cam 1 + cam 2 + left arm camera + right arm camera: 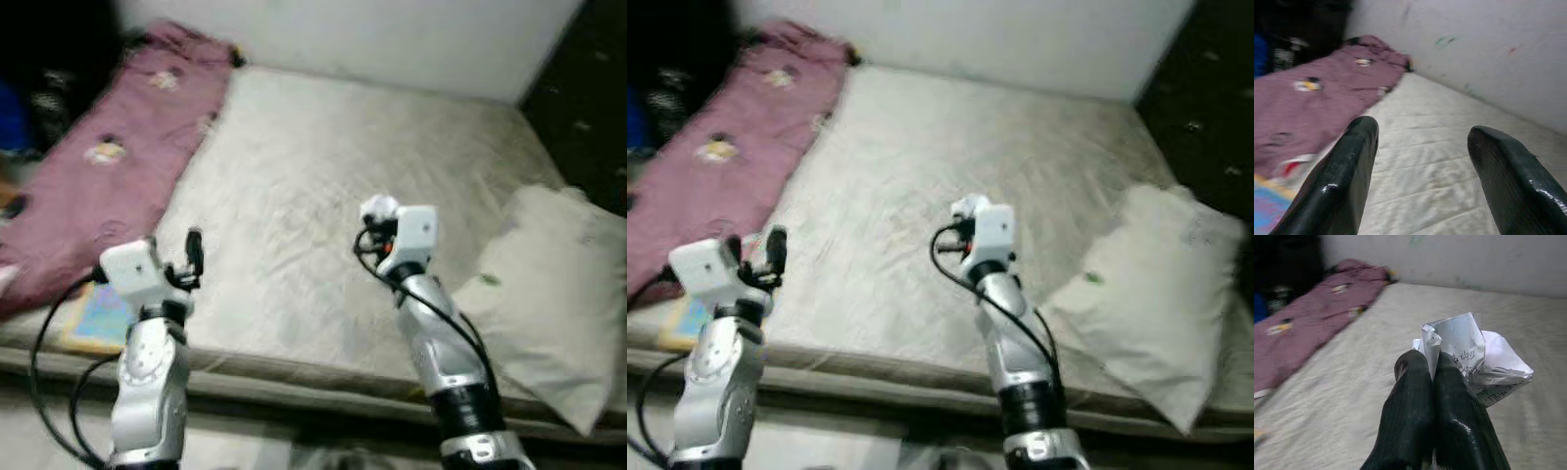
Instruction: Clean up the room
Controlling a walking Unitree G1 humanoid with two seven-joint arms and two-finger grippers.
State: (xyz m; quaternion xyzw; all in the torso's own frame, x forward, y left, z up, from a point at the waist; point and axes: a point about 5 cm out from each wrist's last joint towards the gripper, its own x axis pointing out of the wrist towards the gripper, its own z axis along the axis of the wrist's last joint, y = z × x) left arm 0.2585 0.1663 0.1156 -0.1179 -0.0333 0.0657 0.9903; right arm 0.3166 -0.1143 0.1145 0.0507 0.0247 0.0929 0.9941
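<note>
Seen from above the near edge: a bed (323,186) with a pale, wrinkled sheet, running back to a white wall (392,39). Draped along the bed's left edge, from the far left corner toward the near one, a mauve blanket (108,166) with small cartoon prints. Resting against the right edge near the front corner, a cream pillow (549,284) (slightly tilted, one corner hanging past the mattress). Tucked at the near left corner beside the blanket's end, a flat blue and yellow item (98,318), too blurred to identify.

Raised over the middle of the sheet, closer to the near edge, the right end effector (1432,369), clenched on a crumpled paper (1474,357) with handwritten lettering; paper held off the sheet, bunched just beyond the black fingertips, showing as a white wad (379,208) atop the silver right arm. Held upright over the near left part of the bed, the left end effector (1422,142), released, its two fingers (1349,166) well apart with bare sheet between them.
</note>
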